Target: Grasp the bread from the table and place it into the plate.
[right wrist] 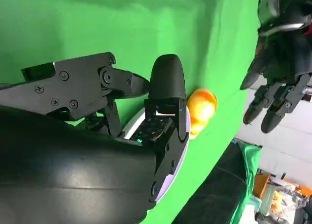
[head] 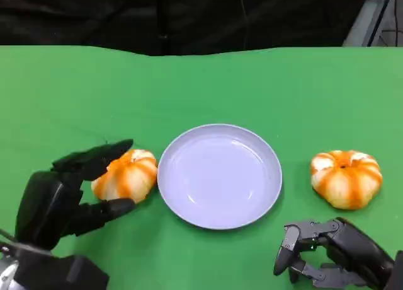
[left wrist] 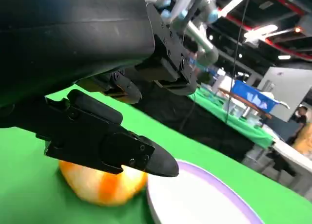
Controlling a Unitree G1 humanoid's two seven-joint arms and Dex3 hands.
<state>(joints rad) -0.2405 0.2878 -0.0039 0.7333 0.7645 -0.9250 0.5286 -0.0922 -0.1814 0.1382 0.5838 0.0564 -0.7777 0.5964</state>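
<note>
Left hand [head: 75, 189]: I see it low at the near left, fingers spread wide around the left bread; one finger lies over the bread's far side, another reaches in along its near side. I can't tell from the head view whether the fingers touch it; nothing is lifted.
Left bread [head: 125, 175]: an orange-and-white round loaf on the green table [head: 201, 82], just left of the plate, its right edge close to the rim. In the left wrist view it [left wrist: 102, 185] sits under a black finger [left wrist: 122, 153], on the cloth beside the plate [left wrist: 204, 204].
Plate [head: 220, 175]: pale lilac, round, in the middle of the table, nothing in it.
Right bread [head: 346, 178]: a second orange-and-white loaf, right of the plate and apart from it, untouched.
Right hand [head: 327, 255]: at the near right corner, near side of the right bread and clear of it, fingers loosely curled inward, holding nothing I can see.
</note>
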